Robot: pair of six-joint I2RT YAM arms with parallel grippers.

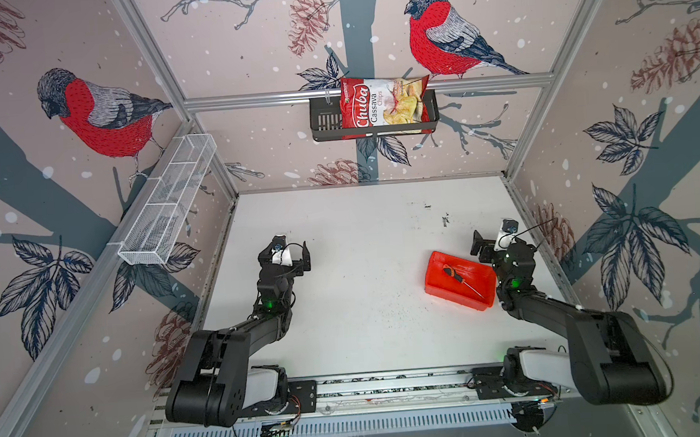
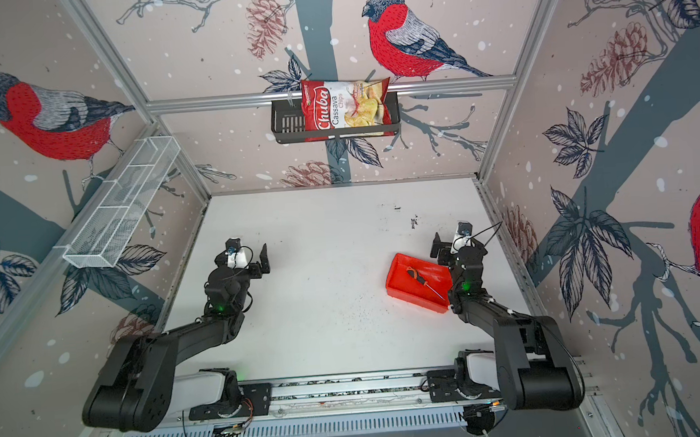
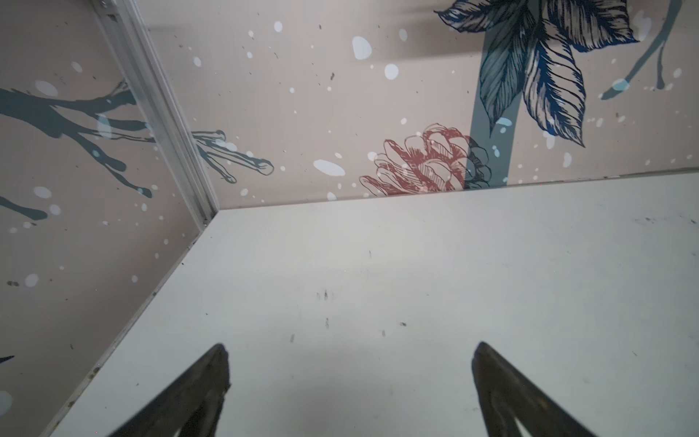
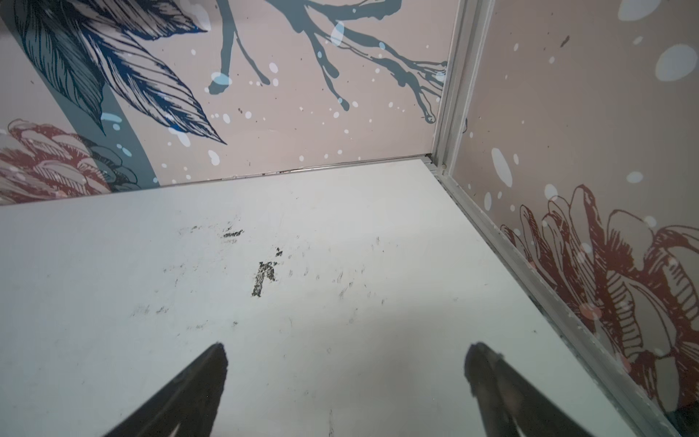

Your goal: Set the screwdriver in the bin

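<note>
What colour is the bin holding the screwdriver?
Bright red; the bin shows best in a top view.

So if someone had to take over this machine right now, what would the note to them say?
Left gripper: open, empty, above bare table.
Right gripper: open, empty, just past the far side of the red bin.
Things: the orange-and-black screwdriver lies flat inside the bin, on the table's right side, next to the right arm.
Done: the screwdriver is in the bin, and neither gripper touches it.
Left: nothing of the job that I can see; at most, bring the arms back to rest.
</note>
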